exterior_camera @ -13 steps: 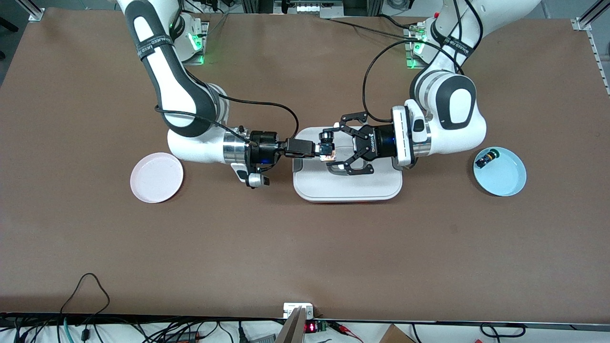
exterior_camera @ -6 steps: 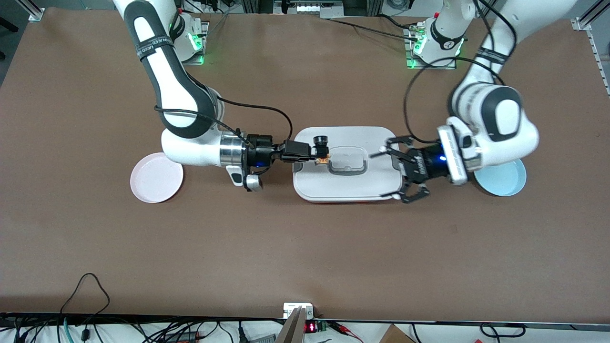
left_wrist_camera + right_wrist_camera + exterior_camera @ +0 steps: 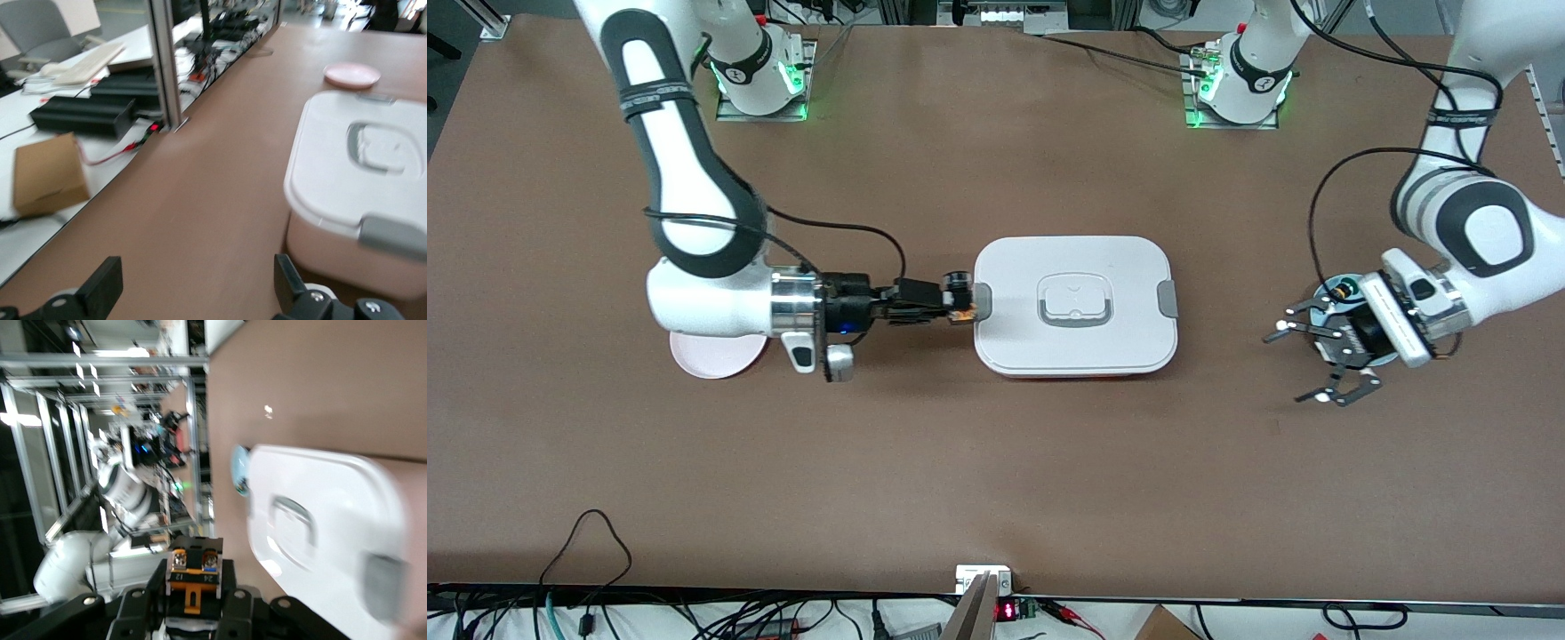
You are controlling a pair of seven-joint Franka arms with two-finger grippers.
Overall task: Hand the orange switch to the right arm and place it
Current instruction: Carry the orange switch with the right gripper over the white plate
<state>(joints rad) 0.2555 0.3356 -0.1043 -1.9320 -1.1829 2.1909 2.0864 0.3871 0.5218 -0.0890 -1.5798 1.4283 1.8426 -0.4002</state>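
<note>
Right hand, closed on the orange switch, hangs just off the edge of the white lidded box at the right arm's end, beside that end's grey latch. The switch is clear of the bench. The pink plate lies partly under the right arm's wrist. Left hand, fingers spread wide and holding nothing, hovers at the rim of the blue plate, well apart from the box. Bare bench lies between box and blue plate.
</note>
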